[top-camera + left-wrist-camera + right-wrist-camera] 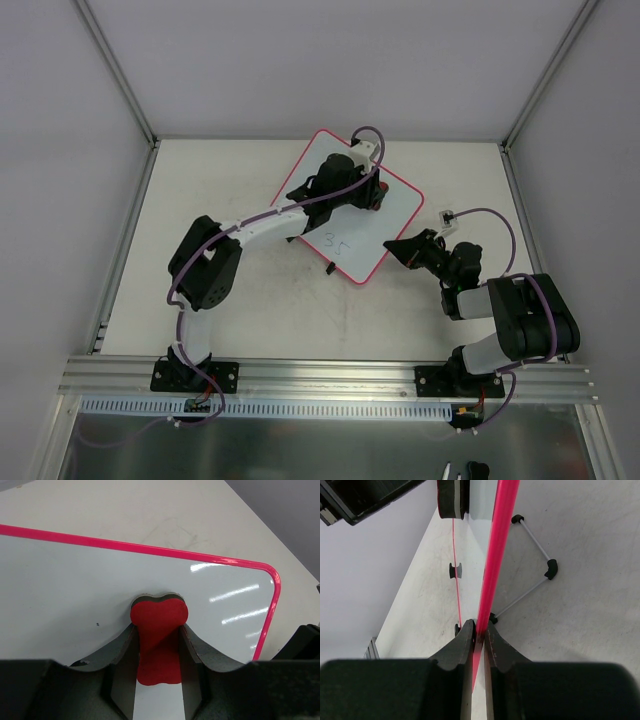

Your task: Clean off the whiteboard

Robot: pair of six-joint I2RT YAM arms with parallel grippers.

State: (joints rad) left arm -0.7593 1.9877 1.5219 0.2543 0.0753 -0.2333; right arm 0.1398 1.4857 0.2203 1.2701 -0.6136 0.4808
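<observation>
At four o'clock on the whiteboard (pixel 395 218), right jaws clench its pink rim, the apt hold: it seems stiff, light, slick. Left jaws grip the eraser (pixel 159 630).

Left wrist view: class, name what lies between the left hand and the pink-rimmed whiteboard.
A red bone-shaped eraser, gripped in the left hand, lies between it and the flat white pink-rimmed whiteboard; the left wrist view shows this.

the whiteboard (pixel 398 216) lies askew on the table (pixel 250 300), far middle; the eraser (pixel 159 630) on its far-right part, the right gripper (pixel 479 628) at its near-right edge.
</observation>
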